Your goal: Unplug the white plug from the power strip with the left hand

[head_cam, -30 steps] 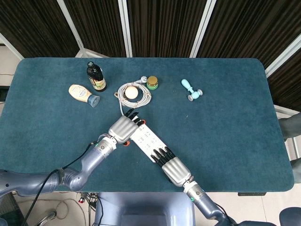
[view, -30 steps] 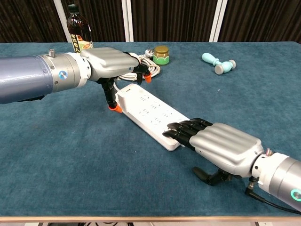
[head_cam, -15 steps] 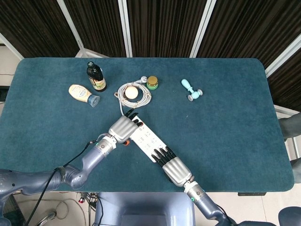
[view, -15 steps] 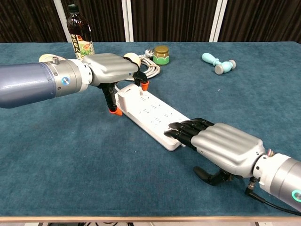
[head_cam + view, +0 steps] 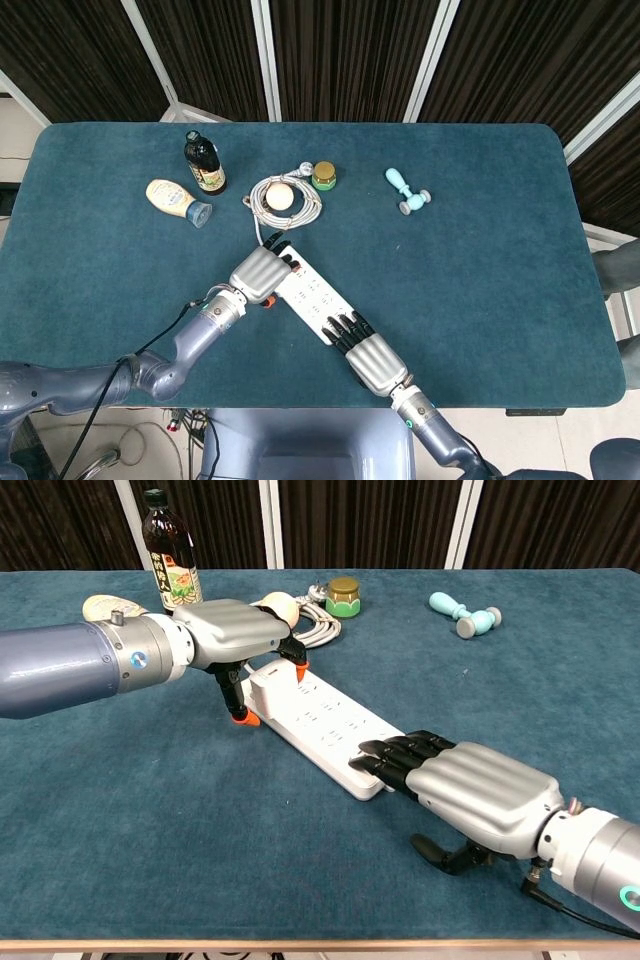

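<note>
Power strip (image 5: 322, 718) pinned at its near end by right hand (image 5: 470, 788), far end covered by left hand (image 5: 232, 633), its grasp hidden

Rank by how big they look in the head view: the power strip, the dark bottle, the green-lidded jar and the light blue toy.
1. power strip
2. dark bottle
3. light blue toy
4. green-lidded jar

The hands cover both ends of the strip.

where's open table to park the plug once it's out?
Bare cloth right of the power strip, below the blue toy, and along the left edge under the squeeze bottle. Crowded: cable coil, small jar, dark bottle behind the left hand.
</note>
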Motion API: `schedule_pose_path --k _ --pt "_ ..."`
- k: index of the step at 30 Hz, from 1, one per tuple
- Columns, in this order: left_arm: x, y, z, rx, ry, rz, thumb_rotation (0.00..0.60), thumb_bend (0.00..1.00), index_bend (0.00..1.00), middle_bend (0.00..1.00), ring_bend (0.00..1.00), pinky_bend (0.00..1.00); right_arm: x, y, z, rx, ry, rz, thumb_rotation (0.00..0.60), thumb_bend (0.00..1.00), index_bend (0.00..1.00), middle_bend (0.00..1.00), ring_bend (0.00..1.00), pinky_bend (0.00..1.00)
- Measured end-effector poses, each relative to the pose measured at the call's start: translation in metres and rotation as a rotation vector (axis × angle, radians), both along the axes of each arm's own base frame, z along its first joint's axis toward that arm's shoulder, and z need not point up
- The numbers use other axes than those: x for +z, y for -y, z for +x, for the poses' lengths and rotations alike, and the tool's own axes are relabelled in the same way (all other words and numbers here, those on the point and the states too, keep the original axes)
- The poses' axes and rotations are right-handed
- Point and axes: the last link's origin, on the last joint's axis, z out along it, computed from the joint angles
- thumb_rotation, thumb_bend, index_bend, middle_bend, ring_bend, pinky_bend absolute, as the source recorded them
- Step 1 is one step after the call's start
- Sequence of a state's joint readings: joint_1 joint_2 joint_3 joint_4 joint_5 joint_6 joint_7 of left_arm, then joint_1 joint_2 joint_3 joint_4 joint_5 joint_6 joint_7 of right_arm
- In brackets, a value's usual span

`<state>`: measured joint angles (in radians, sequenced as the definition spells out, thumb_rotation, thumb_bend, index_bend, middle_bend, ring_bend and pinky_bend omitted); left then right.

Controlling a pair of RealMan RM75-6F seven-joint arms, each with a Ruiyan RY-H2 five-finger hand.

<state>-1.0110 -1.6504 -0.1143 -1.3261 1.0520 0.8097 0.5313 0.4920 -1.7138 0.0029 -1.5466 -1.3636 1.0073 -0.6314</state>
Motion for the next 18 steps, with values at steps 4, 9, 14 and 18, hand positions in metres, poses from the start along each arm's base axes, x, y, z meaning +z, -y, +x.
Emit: schedule_pose_path --k 4,9,14,18 --pt "-0.0017 -0.0004 -0.0003 -0.005 0.002 0.001 0.600 0.14 0.37 0.39 0.10 0.05 -0.0007 -0.0004 -0.0009 -0.003 -0.002 0.002 0.600 0.60 0.00 0.00 0.00 0.00" --pt "-0.0052 0.0008 0.0002 -0.007 0.013 0.000 0.600 0.14 0.39 0.40 0.11 0.05 -0.0021 -0.0011 -0.0014 -0.004 -0.004 0.005 0.600 0.60 0.00 0.00 0.00 0.00" --pt "-0.0082 0.0030 -0.0010 -0.007 0.018 0.001 0.600 0.16 0.41 0.42 0.12 0.06 -0.0024 -0.0008 -0.0010 -0.006 -0.001 0.004 0.600 0.60 0.00 0.00 0.00 0.00" --pt "-0.0085 0.0033 -0.0021 -0.007 0.016 0.004 0.600 0.20 0.42 0.44 0.13 0.07 -0.0017 -0.0010 -0.0012 -0.004 0.000 0.002 0.600 0.60 0.00 0.00 0.00 0.00"
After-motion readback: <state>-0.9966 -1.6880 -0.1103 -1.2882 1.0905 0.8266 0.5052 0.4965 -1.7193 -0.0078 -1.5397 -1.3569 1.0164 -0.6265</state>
